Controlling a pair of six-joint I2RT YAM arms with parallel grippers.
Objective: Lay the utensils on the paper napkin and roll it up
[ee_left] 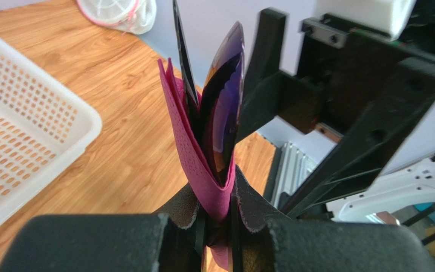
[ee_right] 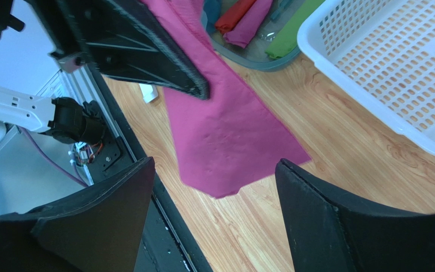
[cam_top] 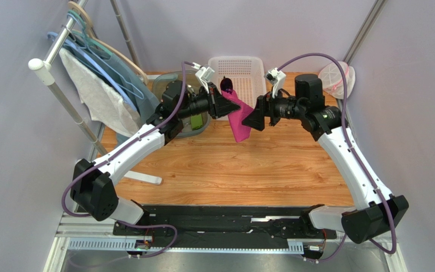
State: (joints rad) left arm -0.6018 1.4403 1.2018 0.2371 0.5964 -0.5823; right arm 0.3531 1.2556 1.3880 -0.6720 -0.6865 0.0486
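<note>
Left gripper (ee_left: pixel 217 218) nearly closed, clamped on the folded paper napkin (ee_left: pixel 194 158), raised above the desk (cam_top: pixel 231 164) in front of the white basket (cam_top: pixel 239 61). Tucked in the fold and poking out beyond the fingers: dark purple spoon (ee_left: pixel 228 90) and black knife (ee_left: pixel 183 51), side by side. Napkin's loose end hanging down toward the desk; not touching it. Right gripper (ee_right: pixel 214 167) spread wide just beside that hanging end, holding nothing
</note>
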